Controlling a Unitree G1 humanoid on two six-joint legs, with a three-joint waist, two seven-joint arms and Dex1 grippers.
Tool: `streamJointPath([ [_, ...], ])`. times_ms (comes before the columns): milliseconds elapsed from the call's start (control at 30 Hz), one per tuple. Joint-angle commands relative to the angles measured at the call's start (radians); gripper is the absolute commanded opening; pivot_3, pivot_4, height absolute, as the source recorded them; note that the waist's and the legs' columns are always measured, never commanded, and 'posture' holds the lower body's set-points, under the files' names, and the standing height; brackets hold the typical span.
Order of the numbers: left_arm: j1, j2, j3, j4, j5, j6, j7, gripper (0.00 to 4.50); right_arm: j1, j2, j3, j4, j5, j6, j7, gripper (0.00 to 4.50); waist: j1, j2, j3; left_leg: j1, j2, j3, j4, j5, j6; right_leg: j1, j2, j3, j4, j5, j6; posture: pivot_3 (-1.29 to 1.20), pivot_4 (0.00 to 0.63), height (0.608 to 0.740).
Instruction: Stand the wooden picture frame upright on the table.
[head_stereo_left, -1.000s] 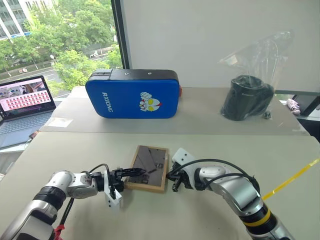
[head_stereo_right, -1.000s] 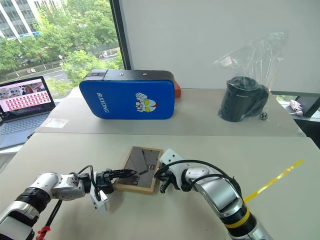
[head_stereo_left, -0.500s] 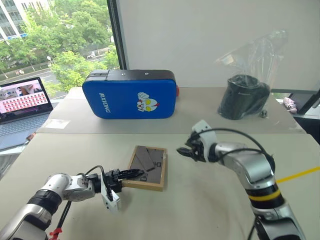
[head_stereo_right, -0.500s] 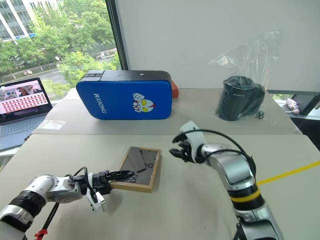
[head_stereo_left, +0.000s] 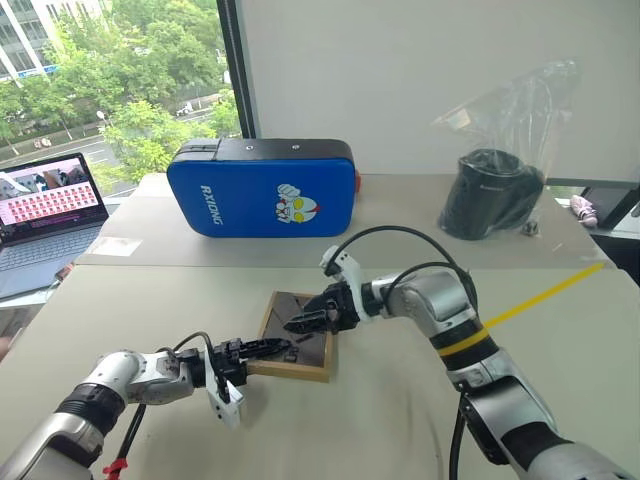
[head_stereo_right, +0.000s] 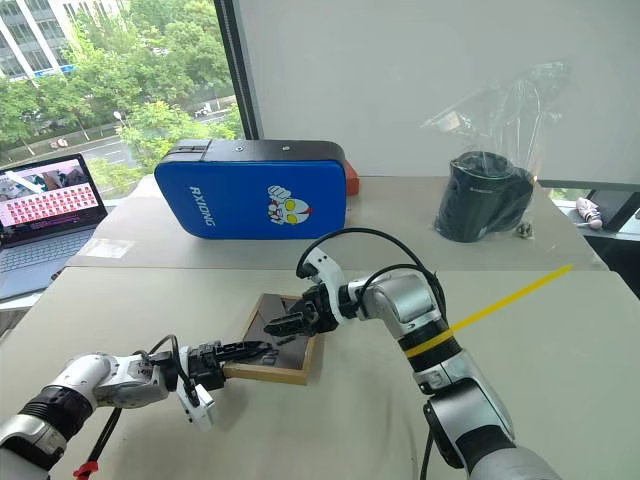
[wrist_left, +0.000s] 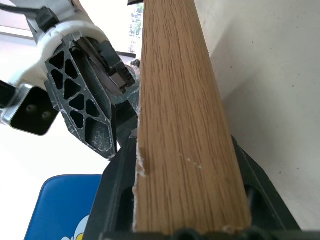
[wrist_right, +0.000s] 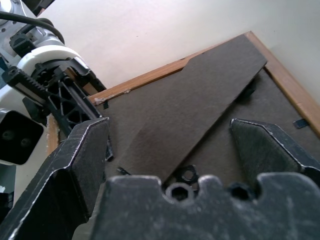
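Observation:
The wooden picture frame (head_stereo_left: 312, 352) lies on the beige table (head_stereo_left: 400, 420) with its dark back panel facing up. My left gripper (head_stereo_left: 272, 348) reaches in from the left, shut on the frame's near left edge. In the left wrist view the light-wood edge (wrist_left: 180, 125) sits between its black fingers (wrist_left: 117, 195). My right gripper (head_stereo_left: 300, 324) comes in from the right and hovers open just over the back panel. In the right wrist view the fold-out stand (wrist_right: 200, 105) lies flat between and beyond its spread fingers; whether they touch it I cannot tell.
A large blue padded case (head_stereo_left: 265, 190) stands at the back of the table. A black object in a clear plastic bag (head_stereo_left: 495, 195) is at the back right. An open laptop (head_stereo_left: 45, 215) sits far left. A yellow strip (head_stereo_left: 545, 293) crosses the right side.
My right gripper has opened and swung from the frame's right side, up and leftward, to above the back panel. The left gripper keeps its hold on the frame's edge.

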Motion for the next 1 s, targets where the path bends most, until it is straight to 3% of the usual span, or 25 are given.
streamJointPath([
  [33, 0.047, -0.009, -0.052, -0.015, 0.017, -0.008, -0.041, 1.12, 0.004, 0.066, -0.005, 0.017, 0.076, 0.034, 0.071, 4.49, -0.002, 0.0, 0.0, 0.0, 0.0, 0.0, 0.0, 0.0, 0.0, 0.0, 0.0, 0.0, 0.0, 0.0, 0.0, 0.0, 0.15, 0.74],
  [167, 0.058, -0.008, -0.044, -0.03, -0.001, -0.003, -0.061, 1.12, -0.021, 0.113, -0.119, -0.028, 0.17, 0.092, 0.073, 4.49, -0.003, 0.001, 0.0, 0.0, 0.0, 0.0, -0.001, 0.0, 0.0, -0.001, 0.0, 0.0, 0.001, 0.002, -0.003, 0.0, 0.15, 0.74],
  [400, 0.061, -0.009, -0.032, -0.051, -0.049, -0.003, -0.113, 1.12, 0.01, 0.06, -0.126, -0.079, 0.167, 0.09, 0.05, 4.49, 0.001, 0.0, 0.001, -0.002, 0.0, 0.0, -0.003, 0.0, 0.0, -0.003, 0.0, 0.0, 0.0, 0.003, -0.005, 0.0, 0.15, 0.74],
  [600, 0.057, -0.02, -0.028, -0.058, -0.079, -0.004, -0.152, 1.12, 0.071, -0.045, -0.098, -0.068, 0.105, 0.048, 0.035, 4.49, 0.003, 0.0, 0.001, -0.002, 0.0, 0.0, -0.004, 0.0, 0.0, -0.003, -0.001, -0.001, -0.001, 0.002, -0.005, 0.0, 0.15, 0.74],
  [800, 0.053, -0.026, -0.024, -0.051, -0.087, -0.006, -0.165, 1.12, 0.157, -0.227, -0.17, -0.082, 0.082, 0.01, 0.032, 4.49, 0.007, 0.0, 0.0, -0.001, 0.0, 0.0, -0.004, 0.0, 0.0, -0.001, -0.001, -0.001, -0.001, 0.0, -0.001, 0.0, 0.15, 0.74],
  [867, 0.053, -0.027, -0.023, -0.048, -0.089, -0.006, -0.168, 1.12, 0.215, -0.31, -0.227, -0.168, 0.074, -0.055, 0.036, 4.49, 0.014, -0.001, 0.001, -0.001, 0.0, 0.0, -0.004, 0.0, 0.0, -0.001, -0.001, -0.001, -0.001, 0.0, -0.001, 0.0, 0.15, 0.74],
  [1000, 0.051, -0.024, -0.022, -0.038, -0.088, -0.014, -0.167, 1.12, 0.426, -0.473, -0.184, -0.431, -0.157, -0.528, 0.029, 4.49, 0.024, 0.0, 0.001, -0.003, -0.002, 0.0, -0.004, 0.0, 0.0, -0.003, -0.002, -0.001, -0.003, -0.001, 0.0, 0.0, 0.15, 0.74],
])
